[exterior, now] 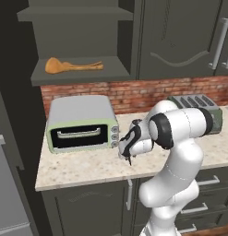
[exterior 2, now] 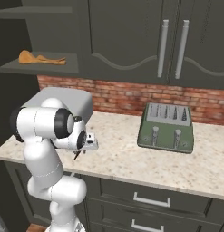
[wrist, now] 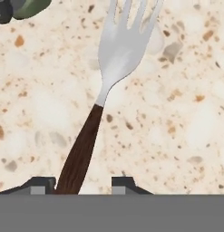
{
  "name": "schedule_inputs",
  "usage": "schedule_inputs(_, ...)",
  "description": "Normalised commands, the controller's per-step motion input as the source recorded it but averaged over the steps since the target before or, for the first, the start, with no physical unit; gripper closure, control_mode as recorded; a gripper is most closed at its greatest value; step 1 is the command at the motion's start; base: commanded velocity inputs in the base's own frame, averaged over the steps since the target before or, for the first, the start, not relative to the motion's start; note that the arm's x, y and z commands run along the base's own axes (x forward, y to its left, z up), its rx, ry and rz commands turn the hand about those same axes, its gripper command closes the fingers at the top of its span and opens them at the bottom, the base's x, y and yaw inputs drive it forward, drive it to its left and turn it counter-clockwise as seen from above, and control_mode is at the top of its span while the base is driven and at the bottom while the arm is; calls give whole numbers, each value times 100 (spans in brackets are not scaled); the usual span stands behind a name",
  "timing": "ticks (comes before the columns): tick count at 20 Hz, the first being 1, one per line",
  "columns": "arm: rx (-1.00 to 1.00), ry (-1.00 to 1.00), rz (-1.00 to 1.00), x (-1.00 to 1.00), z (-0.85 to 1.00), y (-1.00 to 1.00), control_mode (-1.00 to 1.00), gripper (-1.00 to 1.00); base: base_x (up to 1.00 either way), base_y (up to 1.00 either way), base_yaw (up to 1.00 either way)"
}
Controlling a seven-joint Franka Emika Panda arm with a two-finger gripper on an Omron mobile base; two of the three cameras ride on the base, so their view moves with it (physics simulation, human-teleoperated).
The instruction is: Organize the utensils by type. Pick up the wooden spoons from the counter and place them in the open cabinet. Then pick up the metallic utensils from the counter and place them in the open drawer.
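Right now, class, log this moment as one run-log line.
gripper: low over counter, fork handle between tips | grip: unclear | cabinet: wooden spoons on shelf

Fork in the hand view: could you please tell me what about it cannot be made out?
- Fork: tine tips cut off by the hand view's top edge; handle end hidden at the bottom edge.
- End effector: grip unclear; the handle sits beside one finger tip, with a gap to the other.
- Spoons on the cabinet shelf, left base view: overlapping, too small to separate.
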Motion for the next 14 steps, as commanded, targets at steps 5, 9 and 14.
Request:
schedule_inputs(5, 2, -9, 1, -27, -18, 0, -100, 100, 0, 0, 0)
schedule_inputs(9, 1, -7, 0, -11, -4, 0, -100, 100, 0, 0, 0)
schedule_inputs(14, 6, 0, 0, -2, 2, 0, -100, 100, 0, 0, 0)
